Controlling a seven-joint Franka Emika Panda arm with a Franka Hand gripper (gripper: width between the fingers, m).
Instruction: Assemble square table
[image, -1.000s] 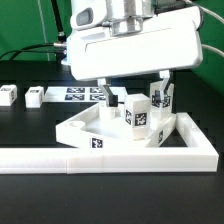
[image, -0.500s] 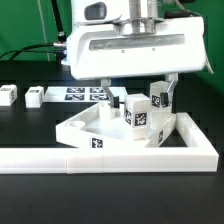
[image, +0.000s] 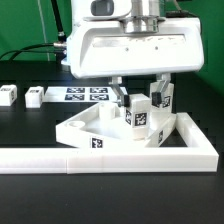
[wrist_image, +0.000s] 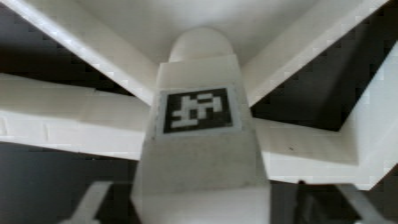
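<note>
The white square tabletop (image: 84, 128) lies inside the corner of the L-shaped wall. An upright white leg (image: 137, 113) with a black-and-white tag stands on it, and a second leg (image: 160, 100) stands just behind, toward the exterior view's right. My gripper (image: 139, 93) hangs straight over the nearer leg with a finger on each side of it. In the wrist view that leg (wrist_image: 199, 110) fills the middle between my gripper (wrist_image: 228, 205) fingers, with the tabletop (wrist_image: 63, 100) beneath. Dark gaps remain between the leg and each fingertip (wrist_image: 93, 205), so the jaws are open around it.
Two more tagged legs (image: 8, 95) (image: 34, 96) lie on the black table at the exterior view's left. The marker board (image: 85, 94) lies behind the tabletop. The low white L-shaped wall (image: 110, 155) runs along the front and up the right side.
The fingers have drawn inward toward the nearer leg. The arm has turned the gripper; the tabletop and legs stay where they were.
</note>
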